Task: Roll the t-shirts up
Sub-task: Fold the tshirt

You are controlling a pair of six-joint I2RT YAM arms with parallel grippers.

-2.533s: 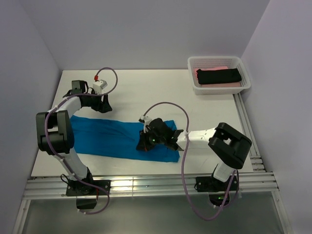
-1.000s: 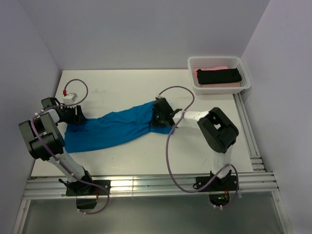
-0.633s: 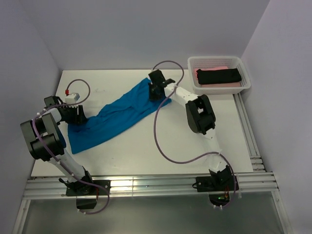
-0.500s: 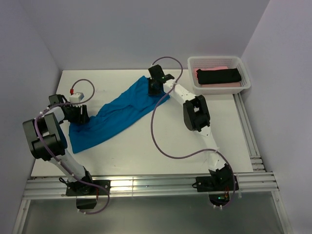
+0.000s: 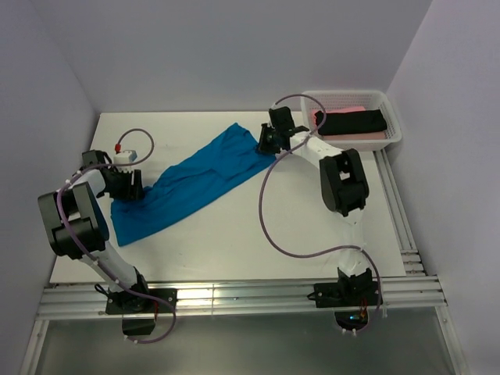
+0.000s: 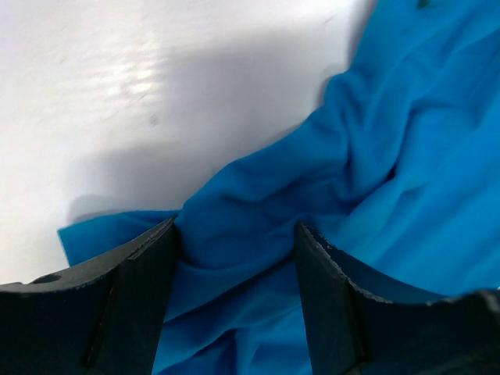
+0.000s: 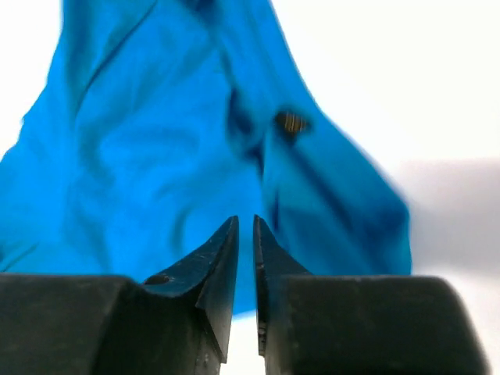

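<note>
A bright blue t-shirt (image 5: 195, 183) lies stretched in a diagonal band from front left to back centre. My left gripper (image 5: 131, 186) sits on its left end. In the left wrist view the left gripper (image 6: 234, 230) is open, its fingers wide, and a bunched fold of the blue t-shirt (image 6: 375, 156) fills the gap. My right gripper (image 5: 266, 144) is at the shirt's far right tip. Seen from the right wrist, the right gripper (image 7: 245, 223) is open by a narrow slit with nothing in it, and the blue t-shirt (image 7: 156, 156) lies just beyond.
A white mesh basket (image 5: 344, 93) stands at the back right with a folded black t-shirt (image 5: 351, 122) on top of a pink one (image 5: 373, 136). The right arm reaches across close to the basket's left side. White walls close in the table.
The right gripper dragged the shirt's right end towards the back, then moved right off that end towards the basket as its jaws parted. The left gripper stayed on the left end.
</note>
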